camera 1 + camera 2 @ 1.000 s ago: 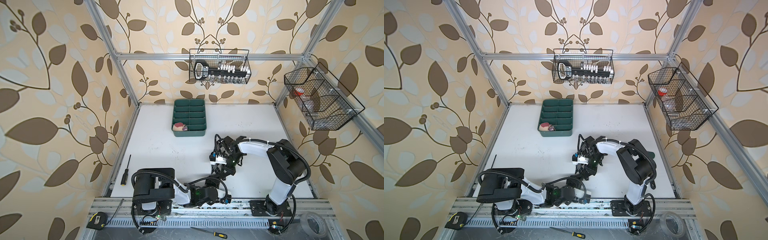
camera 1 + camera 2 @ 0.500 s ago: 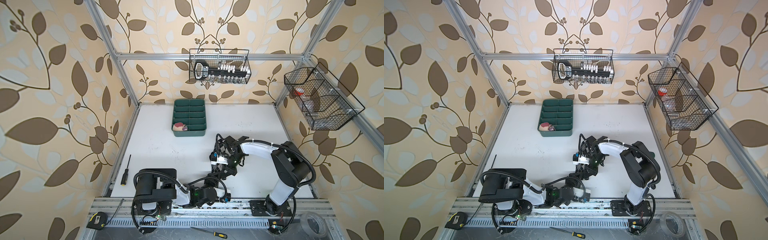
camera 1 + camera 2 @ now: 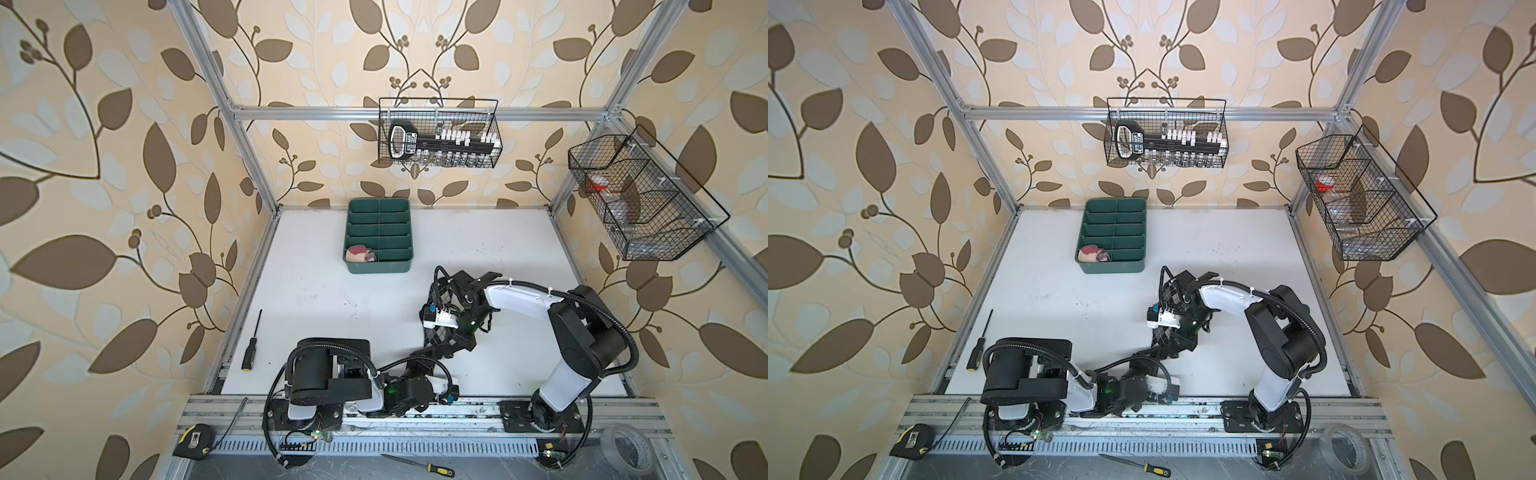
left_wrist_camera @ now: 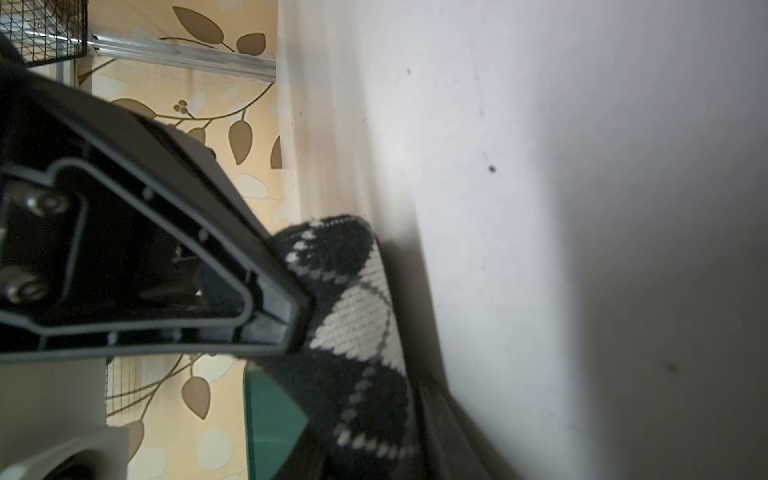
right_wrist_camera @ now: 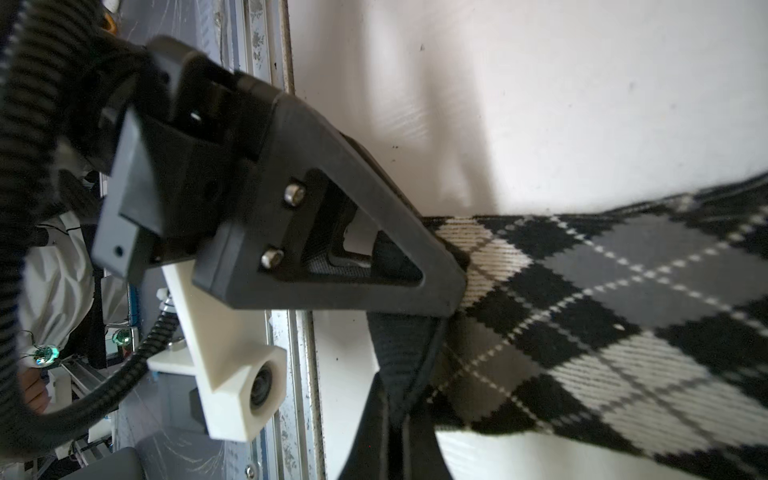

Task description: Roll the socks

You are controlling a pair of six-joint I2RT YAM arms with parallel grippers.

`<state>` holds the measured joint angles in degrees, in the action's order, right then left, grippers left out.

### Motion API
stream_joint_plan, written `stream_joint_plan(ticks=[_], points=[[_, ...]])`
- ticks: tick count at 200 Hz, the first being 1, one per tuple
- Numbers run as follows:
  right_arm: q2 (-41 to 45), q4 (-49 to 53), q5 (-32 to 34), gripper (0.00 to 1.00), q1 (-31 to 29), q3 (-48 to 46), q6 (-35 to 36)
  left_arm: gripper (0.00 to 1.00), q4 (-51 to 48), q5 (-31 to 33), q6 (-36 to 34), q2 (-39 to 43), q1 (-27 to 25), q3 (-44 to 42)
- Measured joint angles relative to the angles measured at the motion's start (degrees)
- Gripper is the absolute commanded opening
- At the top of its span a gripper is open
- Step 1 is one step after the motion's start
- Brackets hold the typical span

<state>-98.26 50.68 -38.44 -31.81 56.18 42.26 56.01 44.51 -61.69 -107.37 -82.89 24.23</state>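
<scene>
The long black-grey-white argyle sock (image 3: pixel 436 336) (image 3: pixel 1165 336) lies on the white table (image 3: pixel 332 299), right of centre, running front to back. My right gripper (image 3: pixel 451 352) (image 5: pixel 411 436) points toward the front edge and is shut on the sock's black end (image 5: pixel 399 365). From the front, my left gripper (image 3: pixel 430 355) (image 4: pixel 374 451) meets it at the same end and is closing on the patterned fabric (image 4: pixel 357 324). The beige and maroon sock (image 3: pixel 359 253) (image 3: pixel 1094 253) sits rolled in the near left compartment of the green tray (image 3: pixel 378 267).
A black screwdriver (image 3: pixel 251 353) lies near the table's left edge. Wire baskets hang on the back wall (image 3: pixel 438 133) and the right wall (image 3: pixel 636 199). On the front rail are a tape measure (image 3: pixel 193 442), a second screwdriver (image 3: pixel 415 461) and a tape roll (image 3: pixel 627 449).
My left gripper's jaws have narrowed onto the argyle sock's near end. The right arm's elbow has shifted slightly right, its gripper still shut on the sock.
</scene>
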Motion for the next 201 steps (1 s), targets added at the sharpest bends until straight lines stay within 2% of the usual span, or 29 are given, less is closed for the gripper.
stream_joint_plan(ticks=[15,50,89,109,133,171,201], points=[[0.00,-0.11,0.02,0.00,0.00,-0.24,-0.02,0.15,-0.28,0.28,-0.31,0.04,0.00,0.00],[0.00,-0.94,0.07,0.09,0.00,-0.39,-0.24,0.10,-1.97,0.63,0.28,0.68,0.00,0.07],[0.17,-1.73,0.74,0.37,0.02,-0.72,-1.09,0.08,-5.53,0.37,0.63,2.14,0.00,0.07],[0.98,-2.51,1.75,0.46,0.02,-1.46,-1.75,0.08,-13.79,-1.77,3.17,6.01,0.13,0.39],[4.33,-3.54,3.10,0.57,0.02,-2.86,-1.88,0.08,-27.71,-8.35,9.42,14.29,1.53,2.47],[15.80,-7.13,7.43,0.59,0.50,-4.66,-1.81,0.08,-42.10,-17.11,16.15,19.26,3.93,7.45],[28.63,-14.53,15.87,0.59,1.88,-9.07,-3.32,0.09,-50.27,-22.88,21.62,19.15,4.96,8.79]])
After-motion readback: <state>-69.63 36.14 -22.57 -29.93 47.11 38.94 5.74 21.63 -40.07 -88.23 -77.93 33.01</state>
